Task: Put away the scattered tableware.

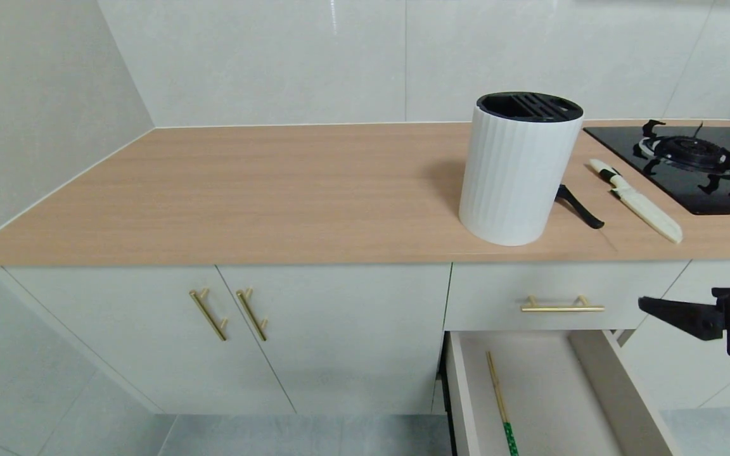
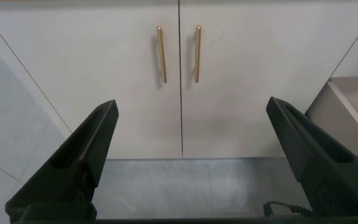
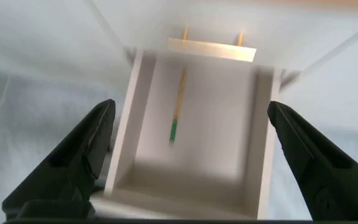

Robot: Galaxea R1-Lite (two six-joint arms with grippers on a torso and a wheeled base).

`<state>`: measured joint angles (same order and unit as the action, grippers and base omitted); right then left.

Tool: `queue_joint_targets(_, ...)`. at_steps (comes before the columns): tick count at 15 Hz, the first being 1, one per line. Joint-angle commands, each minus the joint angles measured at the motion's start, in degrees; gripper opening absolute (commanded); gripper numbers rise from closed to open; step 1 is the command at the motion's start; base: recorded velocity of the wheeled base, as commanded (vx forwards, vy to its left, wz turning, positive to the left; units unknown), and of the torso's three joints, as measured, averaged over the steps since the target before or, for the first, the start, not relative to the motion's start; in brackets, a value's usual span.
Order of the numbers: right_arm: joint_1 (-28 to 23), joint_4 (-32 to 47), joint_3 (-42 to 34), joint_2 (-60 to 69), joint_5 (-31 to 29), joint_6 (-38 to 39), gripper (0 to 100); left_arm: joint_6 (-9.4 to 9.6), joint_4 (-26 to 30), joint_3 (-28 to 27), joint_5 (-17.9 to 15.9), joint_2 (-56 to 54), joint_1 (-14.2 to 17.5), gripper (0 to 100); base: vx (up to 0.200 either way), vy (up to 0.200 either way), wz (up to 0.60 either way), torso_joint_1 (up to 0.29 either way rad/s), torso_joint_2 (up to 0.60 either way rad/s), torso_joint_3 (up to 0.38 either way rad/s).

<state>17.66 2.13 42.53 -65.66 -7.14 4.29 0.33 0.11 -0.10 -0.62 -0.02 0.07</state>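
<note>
Chopsticks (image 1: 501, 405) lie in the open drawer (image 1: 549, 392); knife (image 1: 637, 201) rests on countertop (image 1: 276, 190).

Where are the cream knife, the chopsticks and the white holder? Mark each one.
cream knife (image 1: 636, 201), head view, blade near the handle.
chopsticks (image 1: 500, 402), head view, mid-shaft.
white holder (image 1: 514, 180), head view, ribbed wall.

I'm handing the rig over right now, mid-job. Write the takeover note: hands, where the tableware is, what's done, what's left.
Left hand: open, empty, low before the cabinet doors.
Right hand: open, empty, aimed into the open drawer.
Chopsticks lie in the drawer.
White knife lies flat on the counter between the white holder and the stove.
A black-handled utensil lies beside the holder, partly hidden by it.
Done: chopsticks put away.
Left: knife and black-handled utensil, likely into the holder; drawer not yet shut.
</note>
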Motion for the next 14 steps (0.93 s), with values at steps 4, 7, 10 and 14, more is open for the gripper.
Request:
queue_joint_targets(4, -15.12, -16.90, 10.38, -20.83, 13.12, -9.04, 100, 0.02, -0.02, 0.01, -0.08, 0.02, 0.01, 100, 0.000, 0.000, 0.00, 0.000, 0.00, 0.000)
queue_joint_targets(7, -16.87, -19.18, 18.02, -29.35, 15.41, -11.59, 100, 0.02, -0.02, 0.01, -0.08, 0.02, 0.01, 100, 0.000, 0.000, 0.00, 0.000, 0.00, 0.000)
queue_joint_targets(10, -16.79, -19.10, 23.82, -35.15, 18.39, -11.94, 100, 0.02, -0.02, 0.01, 0.01, 0.02, 0.01, 100, 0.000, 0.000, 0.00, 0.000, 0.00, 0.000)
queue_joint_targets(14, -17.75, -23.31, 24.00, -40.95, 19.80, -12.55, 100, 0.02, -0.02, 0.01, 0.01, 0.02, 0.01, 100, 0.000, 0.000, 0.00, 0.000, 0.00, 0.000)
